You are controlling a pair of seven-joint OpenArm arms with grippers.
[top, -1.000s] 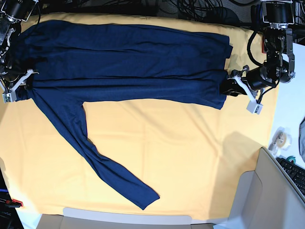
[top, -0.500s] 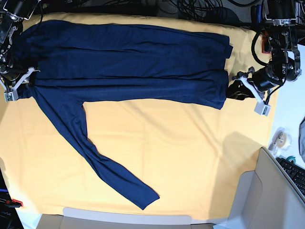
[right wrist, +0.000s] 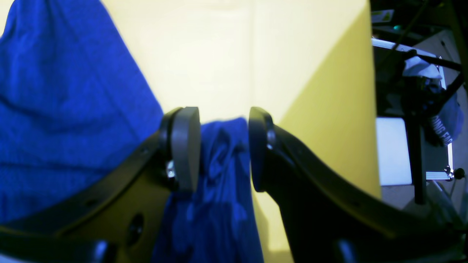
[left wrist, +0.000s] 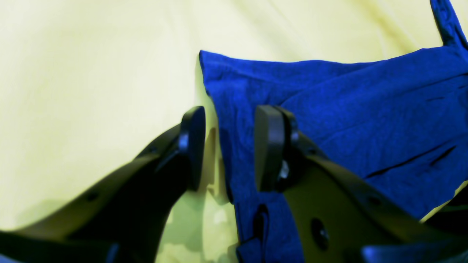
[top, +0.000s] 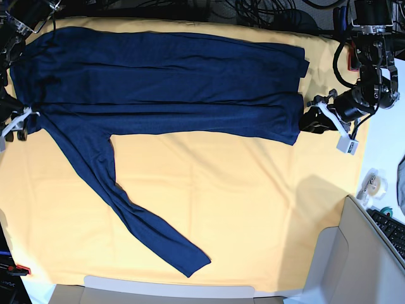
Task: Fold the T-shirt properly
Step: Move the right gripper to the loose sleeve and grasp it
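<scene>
The dark navy T-shirt (top: 164, 82) lies flat on the yellow-orange cloth (top: 240, 202), folded lengthwise, with one long sleeve (top: 133, 215) trailing toward the front. My left gripper (top: 314, 120) is at the shirt's right hem. In the left wrist view it (left wrist: 230, 146) is open, and the hem edge (left wrist: 329, 120) lies between and under the fingers. My right gripper (top: 19, 123) is at the shirt's left end. In the right wrist view it (right wrist: 223, 149) is open, with a bunch of blue fabric (right wrist: 219, 175) lying between the jaws.
A tape roll (top: 373, 183) and a keyboard (top: 392, 231) sit at the right edge. A grey box (top: 354, 266) stands at the front right. Cables (top: 266, 9) run along the back edge.
My left gripper has barely moved and is still at the hem. My right gripper has shifted left and up at the shirt's left end. The shirt lies much as before.
</scene>
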